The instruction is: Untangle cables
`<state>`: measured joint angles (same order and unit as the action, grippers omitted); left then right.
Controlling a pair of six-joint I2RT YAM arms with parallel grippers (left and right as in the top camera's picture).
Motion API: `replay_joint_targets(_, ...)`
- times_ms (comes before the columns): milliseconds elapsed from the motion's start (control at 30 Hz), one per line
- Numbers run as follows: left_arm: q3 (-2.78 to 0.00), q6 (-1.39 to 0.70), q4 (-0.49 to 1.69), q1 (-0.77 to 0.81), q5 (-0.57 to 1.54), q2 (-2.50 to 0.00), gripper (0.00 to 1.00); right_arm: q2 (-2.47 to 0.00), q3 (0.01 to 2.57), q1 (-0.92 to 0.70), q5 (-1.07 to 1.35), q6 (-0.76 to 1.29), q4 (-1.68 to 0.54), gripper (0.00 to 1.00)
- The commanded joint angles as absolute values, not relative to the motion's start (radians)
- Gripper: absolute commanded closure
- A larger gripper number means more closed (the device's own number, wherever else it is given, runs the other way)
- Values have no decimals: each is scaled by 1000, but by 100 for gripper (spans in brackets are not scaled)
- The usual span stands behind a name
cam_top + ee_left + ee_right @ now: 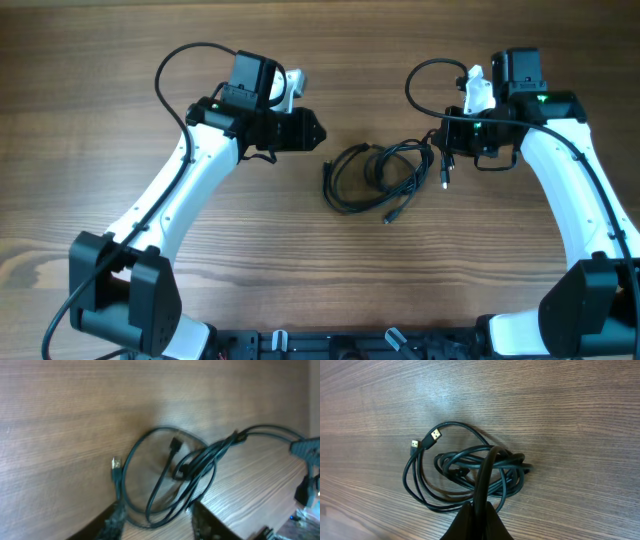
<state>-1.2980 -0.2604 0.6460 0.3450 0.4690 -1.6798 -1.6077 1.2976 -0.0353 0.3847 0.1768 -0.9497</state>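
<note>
A tangle of thin black cables lies on the wooden table between the two arms. It also shows in the left wrist view and the right wrist view. My right gripper is shut on one cable strand at the tangle's right edge; in the right wrist view the strand runs up from between the closed fingers. Two gold-tipped plugs lie at the tangle's left in that view. My left gripper is open and empty, left of the tangle; its fingertips frame the cable loops.
The wooden table spreads around the tangle. The arm bases stand at the front left and front right. Thick black arm wires loop above each wrist.
</note>
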Motion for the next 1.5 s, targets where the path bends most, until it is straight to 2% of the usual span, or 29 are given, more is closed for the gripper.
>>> replay_joint_targets(0, -1309, -239, 576, 417, 482, -1707, 50, -1588, 1301, -28, 401, 153, -950, 96)
replay_joint_targets(367, -1309, -270, 496, 527, 478, -1894, 46, -1588, 1301, -28, 401, 154, -947, 96)
replay_joint_targets(567, -1309, -270, 406, 534, 482, -1963, 34, -1588, 1301, -28, 401, 154, -947, 96)
replay_joint_targets(700, -1309, -270, 380, 543, 482, -1996, 33, -1588, 1301, -28, 401, 154, -947, 96)
replay_joint_targets(1100, -1309, -270, 313, 574, 482, -2058, 34, -1588, 1301, -28, 401, 154, -952, 96)
replay_joint_targets(1233, -1309, -272, 291, 587, 482, -2116, 46, -1588, 1301, -28, 401, 153, -955, 96)
replay_joint_targets(1467, -1309, -410, 207, 595, 478, -2126, 48, -1588, 1301, -28, 401, 154, -955, 94)
